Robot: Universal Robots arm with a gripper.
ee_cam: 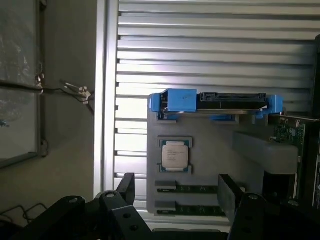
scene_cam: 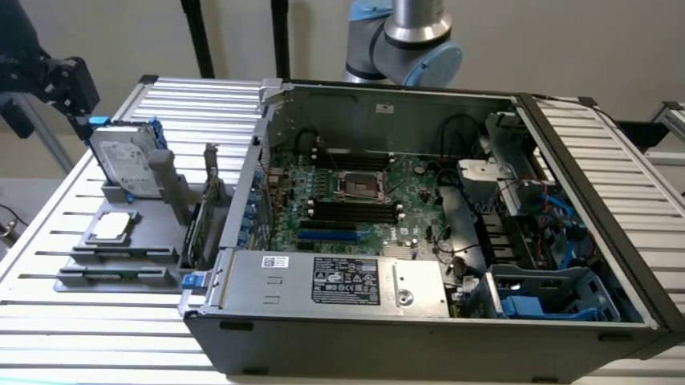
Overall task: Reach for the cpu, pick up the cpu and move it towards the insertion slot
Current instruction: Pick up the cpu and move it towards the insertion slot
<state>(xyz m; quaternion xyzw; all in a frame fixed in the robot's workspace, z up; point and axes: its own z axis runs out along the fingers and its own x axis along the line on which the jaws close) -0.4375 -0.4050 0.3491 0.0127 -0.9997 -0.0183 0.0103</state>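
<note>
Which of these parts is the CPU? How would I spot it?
Beside the big open grey computer case, on the exterior view's left, sits a flat grey holder tray. The small square silvery chip with a green rim lies flat on it, unlike the larger upright silver hard drive with blue rails.

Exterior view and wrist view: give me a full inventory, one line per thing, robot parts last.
cpu: one, silvery with green rim, flat on the fixture, untouched.
hard drive: one, silver with blue rails, upright on the fixture.
fixture: one, grey, on the table at the exterior view's left.
computer case: one, dark grey, open, mid-table.
motherboard: one, green, inside the case.
insertion slot: one, silver frame, dark centre, on the motherboard.
memory slots: several, black, beside the insertion slot.
table: one, slatted aluminium.
arm: one, grey and blue, behind the case.
gripper: one, black, open, apart from the cpu.
</note>
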